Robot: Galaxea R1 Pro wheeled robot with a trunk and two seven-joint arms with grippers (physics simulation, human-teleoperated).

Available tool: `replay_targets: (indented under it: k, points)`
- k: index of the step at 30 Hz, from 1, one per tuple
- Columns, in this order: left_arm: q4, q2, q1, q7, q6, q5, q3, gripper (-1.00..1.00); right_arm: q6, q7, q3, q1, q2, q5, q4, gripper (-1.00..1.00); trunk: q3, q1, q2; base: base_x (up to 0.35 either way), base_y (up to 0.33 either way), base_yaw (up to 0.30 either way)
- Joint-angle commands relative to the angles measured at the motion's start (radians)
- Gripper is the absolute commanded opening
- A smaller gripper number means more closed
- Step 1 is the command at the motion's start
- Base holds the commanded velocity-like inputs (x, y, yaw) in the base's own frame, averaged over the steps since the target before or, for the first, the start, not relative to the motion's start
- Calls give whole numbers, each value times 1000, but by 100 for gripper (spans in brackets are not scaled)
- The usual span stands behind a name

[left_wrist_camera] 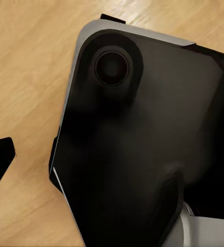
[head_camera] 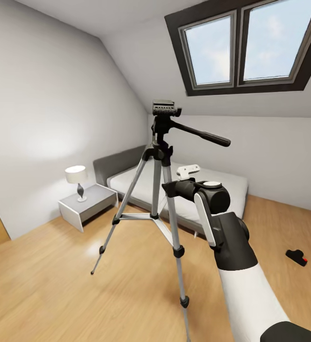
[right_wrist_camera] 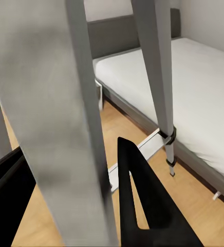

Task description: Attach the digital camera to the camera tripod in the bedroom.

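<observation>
Camera tripod (head_camera: 161, 190) stands legs spread on the wood floor (head_camera: 55, 285), centre frame, head plate bare at 12 o'clock, ready to take a mount. Digital camera (head_camera: 296, 257) lies on the floor at 4 o'clock, well apart from tripod, not picked up yet. Right arm (head_camera: 231, 247) reaches forward from 5 o'clock, elbow bent, wrist up against a tripod leg. Right claw (right_wrist_camera: 66, 195) grips that leg, holding the tripod. Left claw (left_wrist_camera: 1, 159): one dark tip over floor, state unclear. Bed (head_camera: 222, 190) behind.
</observation>
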Motion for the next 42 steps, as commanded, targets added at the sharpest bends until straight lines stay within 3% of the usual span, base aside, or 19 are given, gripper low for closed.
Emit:
replay_targets:
  k: [1, 30, 42]
  points:
    - [-2, 0, 1, 0, 0, 4, 0, 100, 4, 5, 0, -1, 1, 2, -1, -100, -1, 1, -1, 289, 231, 0]
    - [-2, -1, 1, 0, -1, 4, 0, 100, 4, 5, 1, 4, 1, -4, 0, -100, -1, 1, -1, 285, 238, 0]
    - [-2, -1, 1, 0, -2, 4, 0, 100, 4, 5, 1, 14, 1, -5, 2, -100, -1, 1, -1, 86, 74, 0]
